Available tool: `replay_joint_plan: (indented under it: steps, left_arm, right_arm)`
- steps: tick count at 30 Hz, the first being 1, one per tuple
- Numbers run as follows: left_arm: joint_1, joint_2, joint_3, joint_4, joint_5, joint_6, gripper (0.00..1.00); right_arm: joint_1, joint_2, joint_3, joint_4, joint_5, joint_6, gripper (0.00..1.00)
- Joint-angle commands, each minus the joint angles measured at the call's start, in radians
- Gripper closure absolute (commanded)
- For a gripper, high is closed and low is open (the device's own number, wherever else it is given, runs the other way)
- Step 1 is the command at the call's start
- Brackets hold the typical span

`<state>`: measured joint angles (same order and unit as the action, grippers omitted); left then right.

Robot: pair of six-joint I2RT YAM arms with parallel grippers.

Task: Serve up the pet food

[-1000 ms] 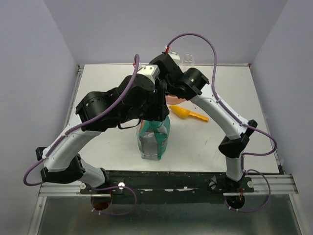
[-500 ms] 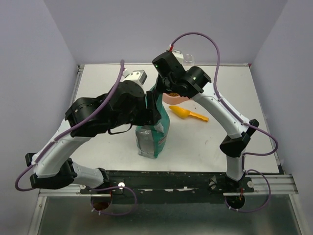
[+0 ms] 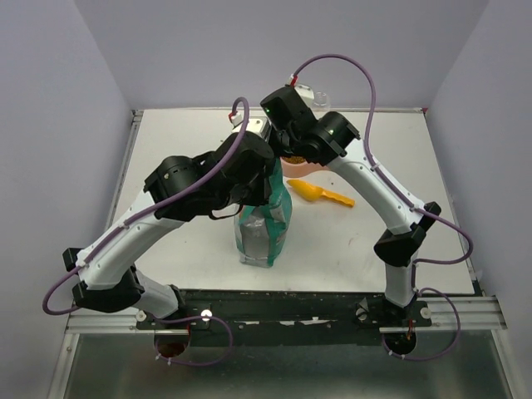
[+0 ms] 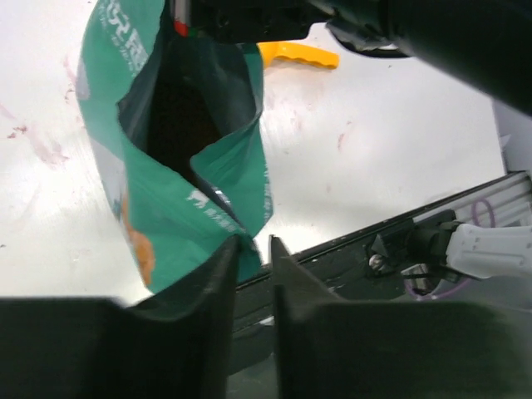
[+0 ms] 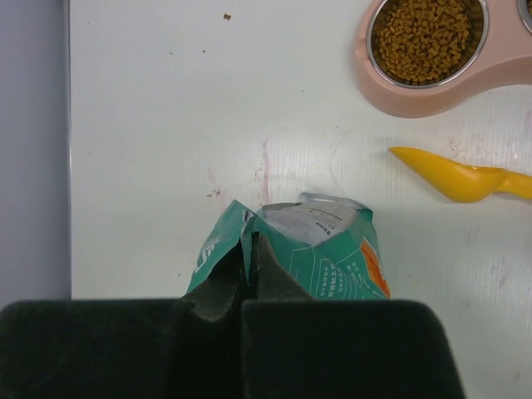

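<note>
The pet food [image 5: 428, 37] is brown kibble filling a steel dish in a pink bowl [image 5: 391, 96] near the back of the table. A teal bag [image 3: 262, 229] stands upright in the middle, its mouth gaping dark in the left wrist view. My right gripper [image 5: 252, 248] is shut on the bag's [image 5: 320, 249] top edge. My left gripper [image 4: 253, 245] is at the opposite rim with a narrow gap between its fingers. A corner of the bag [image 4: 183, 166] rests against the left finger there. A yellow scoop [image 3: 320, 193] lies on the table right of the bag.
The pink bowl [image 3: 301, 168] shows partly under the right arm. A clear cup [image 3: 318, 99] stands at the back edge. The black base rail [image 3: 283, 306] runs along the near edge. Walls close in the left, back and right sides.
My left arm swung away to the left, then came back to the bag's top, and its jaws have narrowed. The right gripper has kept its hold on the bag.
</note>
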<state>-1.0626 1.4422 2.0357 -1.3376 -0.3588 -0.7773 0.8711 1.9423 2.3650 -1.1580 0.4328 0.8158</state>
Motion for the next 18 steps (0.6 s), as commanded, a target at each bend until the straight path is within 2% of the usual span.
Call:
replay_joint_plan:
  steps: [1, 3, 9, 13, 14, 18]
  left_arm:
    - [0.006, -0.031, -0.06, -0.278, -0.077, 0.052, 0.84]
    - [0.007, -0.048, -0.103, -0.279, -0.084, 0.065, 0.99]
    - [0.01, -0.101, -0.161, -0.276, -0.075, 0.079, 1.0]
    - [0.01, -0.187, -0.201, -0.226, -0.005, 0.096, 1.0]
    - [0.012, -0.212, -0.222, -0.204, 0.015, 0.099, 0.96]
    - [0.052, -0.241, -0.227, -0.201, 0.07, 0.092, 0.26]
  right_arm:
    - [-0.012, -0.048, -0.029, 0.034, 0.115, 0.026, 0.99]
    - [-0.017, -0.068, -0.044, 0.034, 0.141, 0.028, 0.99]
    - [-0.05, -0.091, -0.047, 0.026, 0.158, 0.037, 0.99]
    - [-0.057, -0.072, -0.009, 0.023, 0.133, 0.028, 0.99]
    - [-0.058, -0.069, -0.001, 0.023, 0.12, 0.028, 0.99]
    - [-0.057, -0.071, -0.013, 0.04, 0.078, 0.02, 0.99]
